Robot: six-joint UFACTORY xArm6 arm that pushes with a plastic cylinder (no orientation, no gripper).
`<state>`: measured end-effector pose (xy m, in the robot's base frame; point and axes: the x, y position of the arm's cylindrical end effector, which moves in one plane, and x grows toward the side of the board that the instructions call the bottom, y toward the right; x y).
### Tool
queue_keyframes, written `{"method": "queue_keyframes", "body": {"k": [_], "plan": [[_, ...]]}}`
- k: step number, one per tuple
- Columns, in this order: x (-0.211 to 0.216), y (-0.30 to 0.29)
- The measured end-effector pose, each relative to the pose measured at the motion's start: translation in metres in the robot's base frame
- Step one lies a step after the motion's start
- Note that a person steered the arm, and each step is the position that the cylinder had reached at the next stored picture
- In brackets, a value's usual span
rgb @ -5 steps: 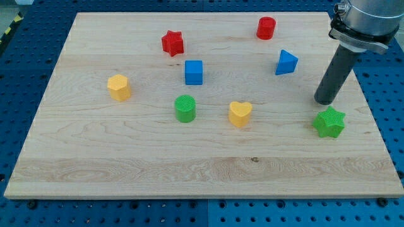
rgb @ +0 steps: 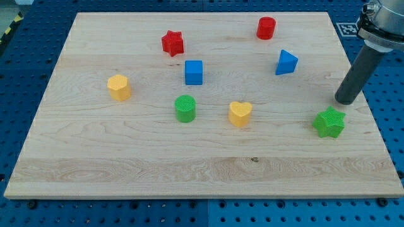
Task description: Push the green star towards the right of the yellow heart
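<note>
My tip [rgb: 345,101] sits just above and right of the green star [rgb: 329,122], which lies well right of the yellow heart [rgb: 240,113]. There are no fingers, only a rod. An off-centre push could spin the star off the tabletop's [rgb: 126,170] edge.

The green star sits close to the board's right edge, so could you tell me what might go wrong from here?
My tip sits above and right of the green star, not touching. A push from there could drive it down towards the board's bottom edge rather than left. Pushed too far left, it could knock the yellow heart.
</note>
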<state>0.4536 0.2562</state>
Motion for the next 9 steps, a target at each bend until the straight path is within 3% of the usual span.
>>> {"method": "queue_keyframes", "body": {"k": [5,6,9], "plan": [[0.0,0.057],[0.026,0.061],[0.043,0.011]]}}
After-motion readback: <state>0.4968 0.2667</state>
